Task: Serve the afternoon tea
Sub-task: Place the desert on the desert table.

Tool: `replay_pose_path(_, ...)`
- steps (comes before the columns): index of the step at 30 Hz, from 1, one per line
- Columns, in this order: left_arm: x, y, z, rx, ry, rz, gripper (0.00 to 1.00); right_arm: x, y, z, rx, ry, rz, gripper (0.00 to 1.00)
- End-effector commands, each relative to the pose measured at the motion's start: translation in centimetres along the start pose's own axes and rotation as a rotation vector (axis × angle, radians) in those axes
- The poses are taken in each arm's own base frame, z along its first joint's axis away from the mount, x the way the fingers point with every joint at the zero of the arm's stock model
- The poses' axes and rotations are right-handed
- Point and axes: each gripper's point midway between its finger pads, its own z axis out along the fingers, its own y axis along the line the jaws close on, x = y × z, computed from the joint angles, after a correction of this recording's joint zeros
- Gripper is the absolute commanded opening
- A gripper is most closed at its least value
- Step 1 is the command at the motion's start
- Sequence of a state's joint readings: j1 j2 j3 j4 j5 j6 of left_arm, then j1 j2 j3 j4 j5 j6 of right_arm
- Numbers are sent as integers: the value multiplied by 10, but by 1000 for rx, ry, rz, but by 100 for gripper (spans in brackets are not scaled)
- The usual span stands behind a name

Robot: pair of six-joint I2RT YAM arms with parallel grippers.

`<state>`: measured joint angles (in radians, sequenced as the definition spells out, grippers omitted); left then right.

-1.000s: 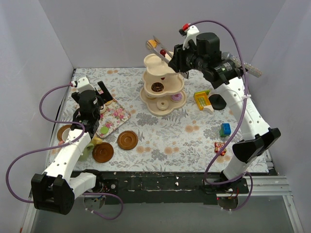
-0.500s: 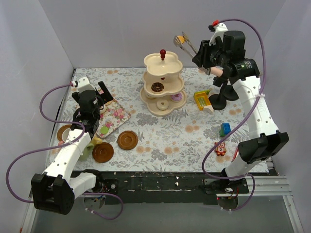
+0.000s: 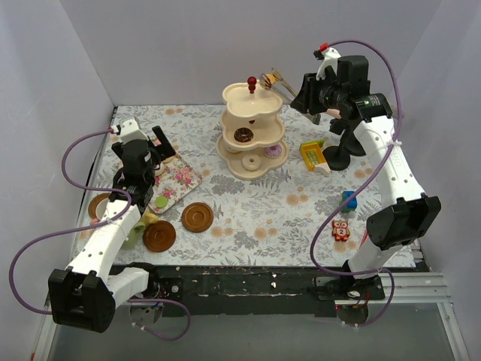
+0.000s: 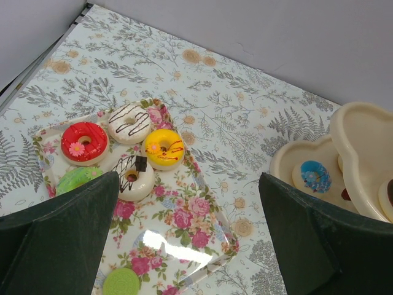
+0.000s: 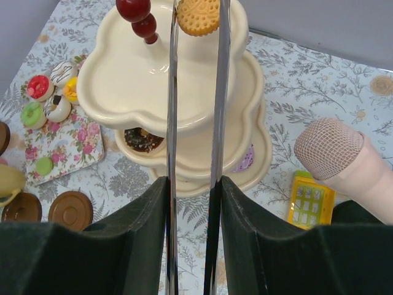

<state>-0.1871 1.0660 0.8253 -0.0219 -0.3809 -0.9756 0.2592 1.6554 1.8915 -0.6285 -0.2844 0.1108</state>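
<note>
The cream three-tier stand point(image 3: 252, 131) with its red knob point(image 3: 251, 81) stands at the back centre. My right gripper point(image 3: 304, 90) is shut on metal tongs point(image 5: 218, 123). The tongs pinch an orange biscuit point(image 5: 198, 15) just right of the knob, above the top tier point(image 5: 141, 80). A chocolate donut point(image 5: 141, 138) and a purple one point(image 5: 245, 161) lie on lower tiers. My left gripper point(image 4: 187, 178) hangs open over a floral tray point(image 4: 178, 215), which holds red point(image 4: 84, 141), yellow point(image 4: 163, 147) and white point(image 4: 132, 178) donuts. Brown saucers point(image 3: 197, 216) lie near the left arm.
A pink toy microphone point(image 5: 334, 153) and a yellow toy point(image 5: 310, 200) sit right of the stand. A blue block point(image 3: 348, 200) and a red block point(image 3: 340, 229) lie at the right front. White walls close in the back and sides.
My right arm swung the tongs and biscuit right and away from the stand, then brought them back down beside the red knob. The left arm has not moved.
</note>
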Motion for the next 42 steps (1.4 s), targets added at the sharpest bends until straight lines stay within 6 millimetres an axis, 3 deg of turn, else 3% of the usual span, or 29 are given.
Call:
replay_pose_path(1, -2, 0, -1, 6, -12, 2, 98, -4, 3, 12, -41, -20, 11, 16)
replay_pose_path(15, -3, 0, -2, 6, -16, 5, 98, 3, 3, 29, -73, 3, 17, 17)
replay_pose_path(18, -3, 0, -2, 7, -14, 6, 98, 6, 1, 31, -72, 10, 17, 21)
replay_pose_path(25, -2, 0, -2, 10, -13, 6, 98, 5, 1, 31, -74, 8, 10, 42)
replay_pose_path(42, -3, -3, -2, 23, -12, 5, 98, -9, -1, 24, -51, -21, -52, 51)
